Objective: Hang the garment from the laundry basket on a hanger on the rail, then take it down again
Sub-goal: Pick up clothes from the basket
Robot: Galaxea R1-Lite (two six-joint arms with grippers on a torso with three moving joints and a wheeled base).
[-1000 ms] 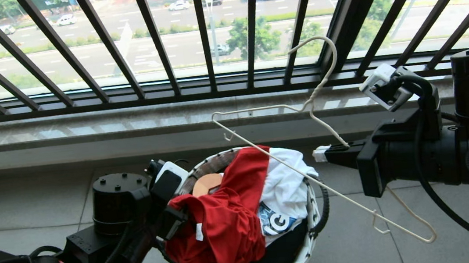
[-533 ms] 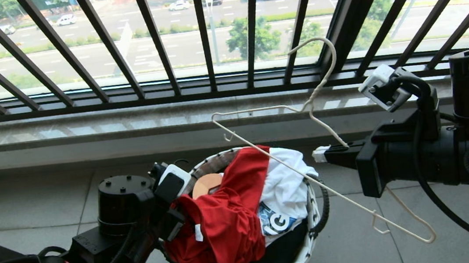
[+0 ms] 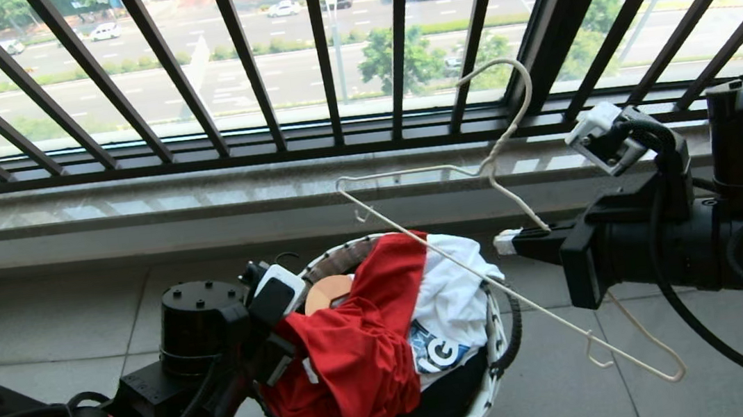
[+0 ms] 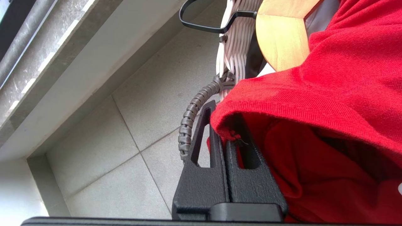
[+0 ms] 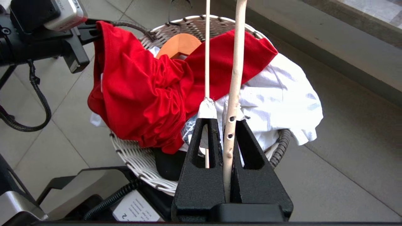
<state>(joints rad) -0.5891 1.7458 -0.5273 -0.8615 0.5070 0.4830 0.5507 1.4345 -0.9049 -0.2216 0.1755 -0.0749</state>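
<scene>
A floor (image 3: 42,323) of large pale grey tiles is carrying the laundry basket (image 3: 484,398), and behind the basket a grey stone ledge (image 3: 133,204) is running beneath a black railing (image 3: 243,62) of upright bars, with a road, cars and trees showing beyond it. The white woven basket is sitting heaped with clothes: a red T-shirt (image 3: 359,350) is lying across the top and spilling over the near rim, a white T-shirt (image 3: 451,297) with blue print reading roughly "G" is lying beside it on the right, and a dark garment (image 3: 436,411) is lying underneath. A rounded piece of light wood (image 3: 328,292) is poking up at the back of the basket. At the basket's left rim, the left claw (image 4: 227,138) is pinching a fold of the red T-shirt's edge, its jaws pressed together on the cloth beside the basket's dark rope handle (image 4: 191,116). To the right of the basket and above the floor, the right claw (image 5: 230,125) is clamped tight on one shoulder of a thin cream wire hanger (image 3: 491,272), which is slanting over the basket with its hook (image 3: 511,81) pointing up toward the railing.
</scene>
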